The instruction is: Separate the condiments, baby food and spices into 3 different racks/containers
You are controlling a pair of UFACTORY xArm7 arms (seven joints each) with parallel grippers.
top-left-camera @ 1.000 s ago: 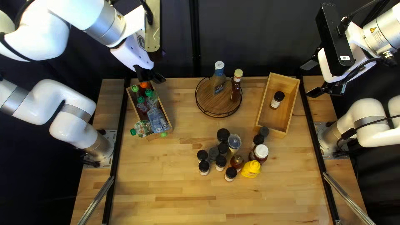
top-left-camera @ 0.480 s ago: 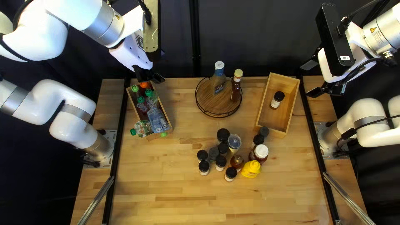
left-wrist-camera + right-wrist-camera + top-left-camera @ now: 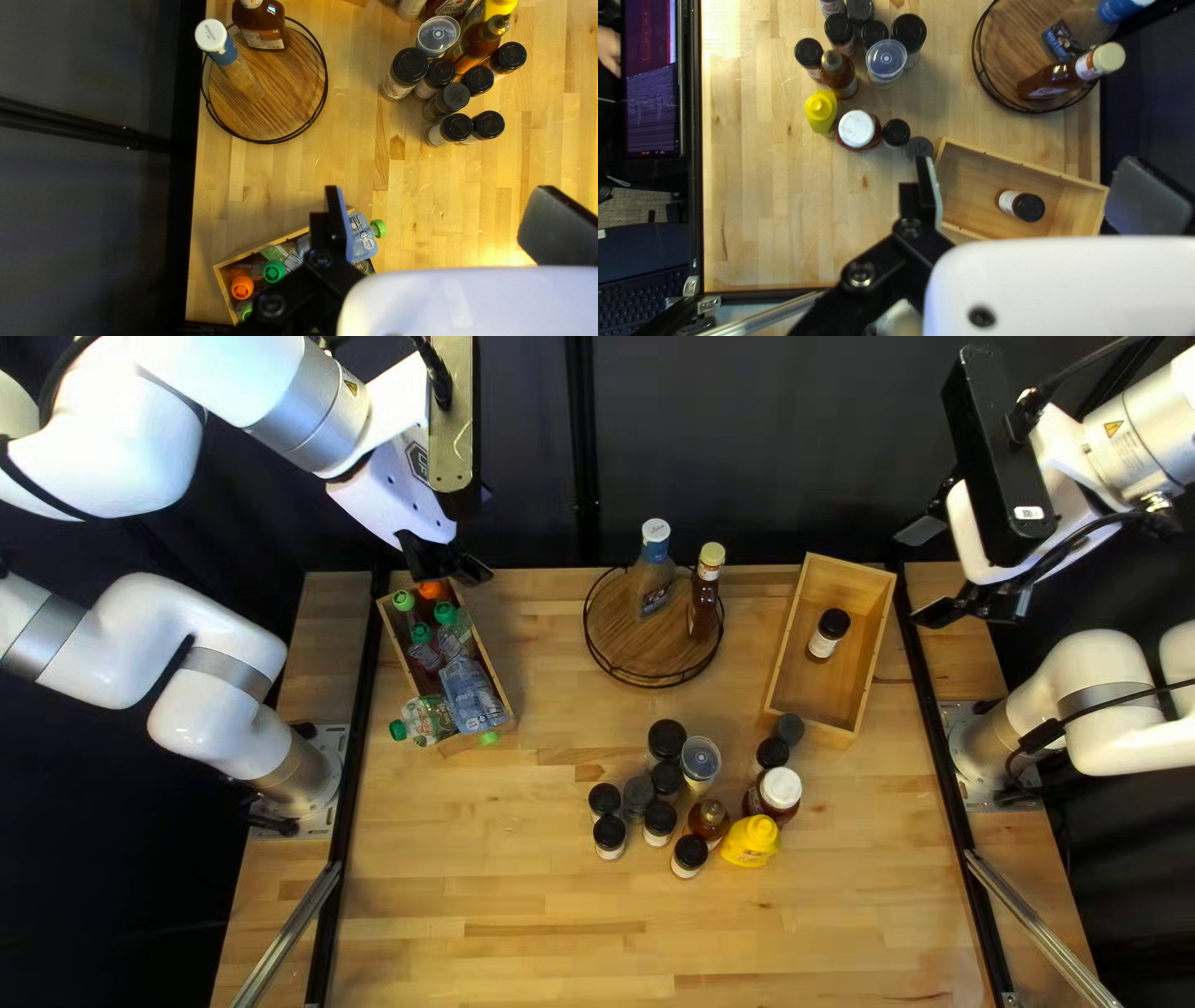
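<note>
My left gripper (image 3: 451, 563) is raised over the far end of the left wooden box (image 3: 497, 678), which holds green- and orange-capped pouches (image 3: 469, 691). In the left wrist view my left gripper (image 3: 433, 230) stands open and empty. My right gripper (image 3: 940, 573) hangs beyond the right wooden box (image 3: 779, 647), where one spice jar (image 3: 827, 635) lies; in the right wrist view my right gripper (image 3: 1024, 193) is open, the box seen beneath it. Two sauce bottles (image 3: 705, 591) stand on the round rack (image 3: 623, 641). Black-capped jars (image 3: 666, 741), a yellow mustard bottle (image 3: 751, 841) and a white-capped jar (image 3: 781, 790) cluster mid-table.
Black rails (image 3: 352, 797) run along both sides of the table. A dark curtain (image 3: 747, 448) hangs behind the far edge. In the right wrist view a laptop (image 3: 648, 242), a screen (image 3: 653, 74) and a person's hand (image 3: 608, 50) show beyond the near edge.
My left gripper has shifted very slightly leftward since the earliest frame. The right gripper has moved slightly left too. The boxes, round rack and bottles stay where they were.
</note>
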